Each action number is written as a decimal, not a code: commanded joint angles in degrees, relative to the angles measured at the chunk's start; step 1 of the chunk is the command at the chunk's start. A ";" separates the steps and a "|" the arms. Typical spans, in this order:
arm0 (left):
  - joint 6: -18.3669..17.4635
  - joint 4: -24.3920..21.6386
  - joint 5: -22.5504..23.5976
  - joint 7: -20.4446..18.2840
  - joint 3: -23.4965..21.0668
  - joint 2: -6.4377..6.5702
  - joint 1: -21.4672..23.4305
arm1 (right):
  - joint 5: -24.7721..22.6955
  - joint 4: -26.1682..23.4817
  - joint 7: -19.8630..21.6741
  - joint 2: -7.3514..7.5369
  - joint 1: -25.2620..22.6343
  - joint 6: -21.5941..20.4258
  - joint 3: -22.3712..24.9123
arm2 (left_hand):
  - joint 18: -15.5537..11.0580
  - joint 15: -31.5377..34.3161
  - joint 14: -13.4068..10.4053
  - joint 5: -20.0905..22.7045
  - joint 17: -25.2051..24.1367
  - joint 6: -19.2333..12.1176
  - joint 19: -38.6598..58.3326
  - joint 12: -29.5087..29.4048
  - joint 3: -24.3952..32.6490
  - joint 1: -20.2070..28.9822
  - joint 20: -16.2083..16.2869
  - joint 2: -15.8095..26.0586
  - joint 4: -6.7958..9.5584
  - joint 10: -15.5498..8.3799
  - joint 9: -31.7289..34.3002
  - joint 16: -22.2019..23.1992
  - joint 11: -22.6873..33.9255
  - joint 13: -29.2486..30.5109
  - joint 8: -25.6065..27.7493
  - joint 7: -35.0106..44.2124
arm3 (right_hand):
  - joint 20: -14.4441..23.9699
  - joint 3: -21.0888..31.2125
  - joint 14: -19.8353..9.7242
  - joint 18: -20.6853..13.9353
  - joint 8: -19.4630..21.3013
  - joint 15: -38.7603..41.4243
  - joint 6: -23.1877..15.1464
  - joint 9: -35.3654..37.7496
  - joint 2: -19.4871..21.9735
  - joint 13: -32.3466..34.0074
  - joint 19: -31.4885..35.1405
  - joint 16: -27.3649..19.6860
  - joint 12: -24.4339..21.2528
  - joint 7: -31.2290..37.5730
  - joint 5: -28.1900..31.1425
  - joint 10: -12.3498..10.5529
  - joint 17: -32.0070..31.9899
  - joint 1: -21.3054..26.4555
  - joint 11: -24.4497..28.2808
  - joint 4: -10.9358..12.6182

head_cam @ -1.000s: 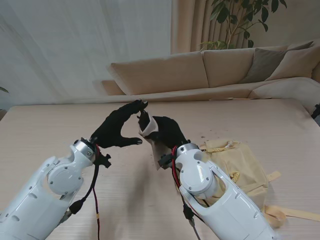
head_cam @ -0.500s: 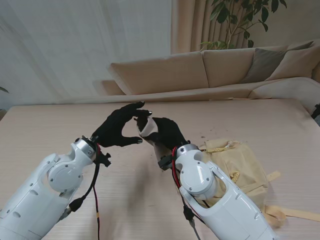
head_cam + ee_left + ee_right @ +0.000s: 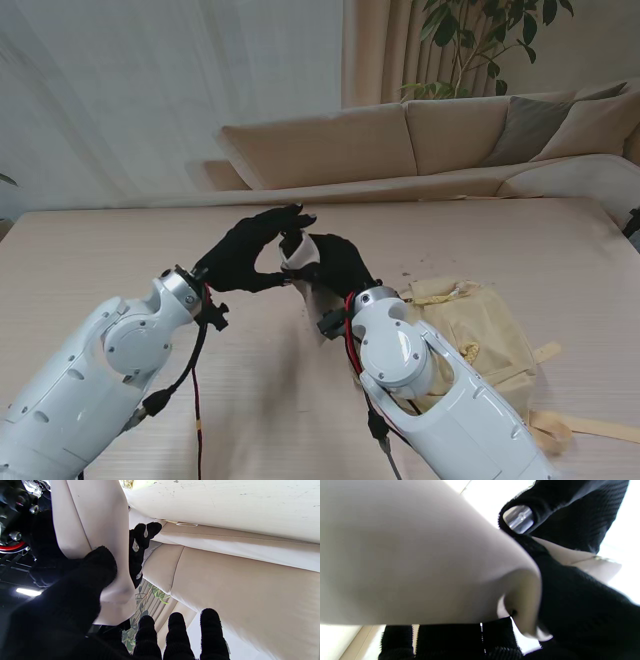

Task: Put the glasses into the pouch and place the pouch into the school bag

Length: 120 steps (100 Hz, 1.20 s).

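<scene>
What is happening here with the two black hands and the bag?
The right hand holds the pale pouch upright above the table. The left hand has closed in on the pouch's top, its fingertips at the upper edge. The glasses cannot be made out, so I cannot tell whether they are inside. The tan school bag lies on the table to the right, beside the right arm, untouched; the pouch is not yet in it.

a home living room. a beige sofa with cushions, long curtains and a leafy houseplant stand behind the table.
</scene>
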 commanded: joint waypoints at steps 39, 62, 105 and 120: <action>-2.23 1.99 -0.21 -2.96 2.58 0.04 -0.33 | 0.48 -3.15 3.31 -0.17 1.60 0.90 0.21 | 0.15 0.66 -0.58 2.89 -0.43 -6.51 0.20 0.10 2.39 1.26 -0.16 1.53 2.02 -0.61 -0.26 0.15 1.05 -0.71 5.10 13.47 | 0.26 -1.92 -0.84 -0.11 3.85 -0.87 -5.43 -4.24 -0.23 -3.22 -0.29 -0.37 -0.96 -7.55 0.94 0.05 -1.81 -9.14 -0.73 -2.76; -2.51 2.27 -0.96 -3.53 3.33 0.11 -0.48 | 0.35 -3.37 2.27 -0.50 1.48 1.39 -0.03 | 0.24 1.08 -0.58 4.32 -0.25 -6.67 0.42 -0.18 2.39 1.27 -0.06 1.88 1.98 -1.04 0.44 0.15 2.35 -0.35 6.67 17.18 | 0.73 -2.48 -0.83 -0.21 6.26 -0.38 -5.26 -4.57 0.82 -3.23 -0.19 -0.20 -0.96 -8.74 0.95 -0.04 -1.60 -8.60 -0.24 -2.90; 1.38 -0.57 -5.38 -3.95 0.77 -0.32 2.02 | -4.07 -1.26 -3.59 -1.84 1.55 1.21 -1.20 | 1.82 0.27 2.20 2.83 -0.47 1.57 -0.37 -0.46 -11.70 -7.49 -0.45 1.19 1.85 2.02 -0.62 0.57 1.45 -1.17 1.32 5.49 | 1.02 -1.78 -1.15 0.00 1.39 1.30 -10.20 0.03 1.82 -1.60 1.51 -0.15 0.70 4.88 8.79 -0.08 -0.97 -0.19 2.25 -2.07; 8.80 -3.35 -13.12 -4.04 -1.03 -1.28 5.13 | -5.86 0.92 -7.43 -2.67 1.81 -1.07 -1.61 | 3.91 -2.04 4.72 2.80 -0.65 9.22 -1.98 1.76 -22.20 -8.54 -1.25 1.39 1.16 4.57 -2.08 0.44 -1.05 -2.10 -4.10 -5.35 | 0.08 0.12 -2.87 -2.22 -4.76 0.49 -10.57 -2.69 -1.80 -6.47 2.19 0.18 0.05 5.43 10.21 -1.63 -3.30 -0.53 2.15 -3.38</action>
